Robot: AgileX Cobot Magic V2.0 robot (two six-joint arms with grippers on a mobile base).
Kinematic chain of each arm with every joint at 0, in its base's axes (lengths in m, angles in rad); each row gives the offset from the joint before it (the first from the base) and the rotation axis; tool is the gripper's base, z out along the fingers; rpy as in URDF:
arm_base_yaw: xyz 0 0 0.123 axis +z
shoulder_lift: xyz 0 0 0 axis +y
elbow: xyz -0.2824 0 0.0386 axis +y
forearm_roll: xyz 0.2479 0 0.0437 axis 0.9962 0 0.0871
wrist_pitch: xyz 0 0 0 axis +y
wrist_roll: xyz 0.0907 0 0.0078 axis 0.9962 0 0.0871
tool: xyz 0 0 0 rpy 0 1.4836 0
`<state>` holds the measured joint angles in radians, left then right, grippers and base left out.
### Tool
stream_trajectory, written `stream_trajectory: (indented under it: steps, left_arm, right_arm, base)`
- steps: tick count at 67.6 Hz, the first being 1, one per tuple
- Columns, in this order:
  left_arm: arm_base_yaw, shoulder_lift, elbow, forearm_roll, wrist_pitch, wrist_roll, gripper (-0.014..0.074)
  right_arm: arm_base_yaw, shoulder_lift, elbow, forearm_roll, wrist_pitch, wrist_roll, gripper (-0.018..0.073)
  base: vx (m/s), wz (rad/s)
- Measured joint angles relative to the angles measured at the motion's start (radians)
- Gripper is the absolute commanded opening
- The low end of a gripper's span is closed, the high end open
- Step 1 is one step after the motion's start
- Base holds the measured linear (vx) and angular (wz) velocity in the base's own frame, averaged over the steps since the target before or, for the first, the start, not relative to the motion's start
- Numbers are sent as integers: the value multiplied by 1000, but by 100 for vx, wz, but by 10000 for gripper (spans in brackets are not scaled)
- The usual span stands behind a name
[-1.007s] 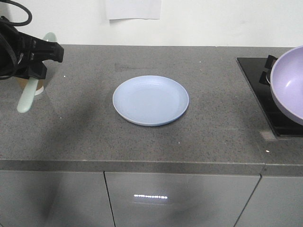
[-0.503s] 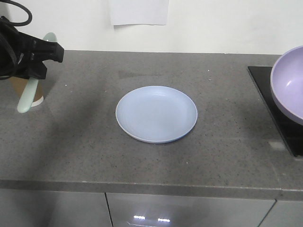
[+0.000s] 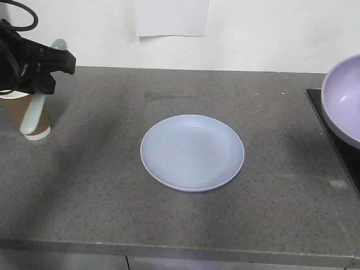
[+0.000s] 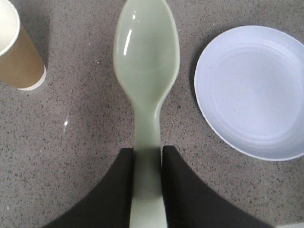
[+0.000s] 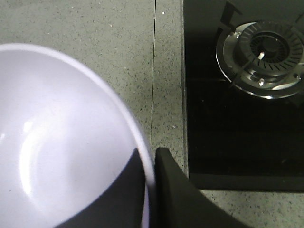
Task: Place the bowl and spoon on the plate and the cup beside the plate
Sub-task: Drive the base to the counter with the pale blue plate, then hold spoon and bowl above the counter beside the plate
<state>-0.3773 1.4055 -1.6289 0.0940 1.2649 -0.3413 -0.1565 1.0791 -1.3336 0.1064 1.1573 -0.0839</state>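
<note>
Starting at the far left, the brown paper cup with a white rim (image 4: 21,61) is standing upright on the speckled grey stone countertop (image 3: 112,214). Just beside it, the left gripper (image 4: 147,152) is clenching the handle of the pale mint-green plastic spoon (image 4: 147,61), whose oval head is pointing away from the black fingers (image 4: 118,190), over bare counter between cup and plate. At mid-counter the round pale blue-lilac shallow plate (image 3: 192,153) is lying with nothing on it. Over at the right edge, the right gripper (image 5: 148,154) is pinching the rim of the smooth lavender-purple plastic bowl (image 3: 344,101), one finger inside and one outside. The bowl is tilting, beside the black gas hob (image 5: 263,52).
</note>
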Motion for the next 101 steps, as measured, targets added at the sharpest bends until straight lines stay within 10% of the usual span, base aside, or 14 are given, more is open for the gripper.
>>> stream_trajectory:
  steps: [101]
  left_arm:
    - [0, 0, 0, 0, 0, 0, 0]
  right_arm:
    - [0, 0, 0, 0, 0, 0, -6]
  base:
    - [6, -2]
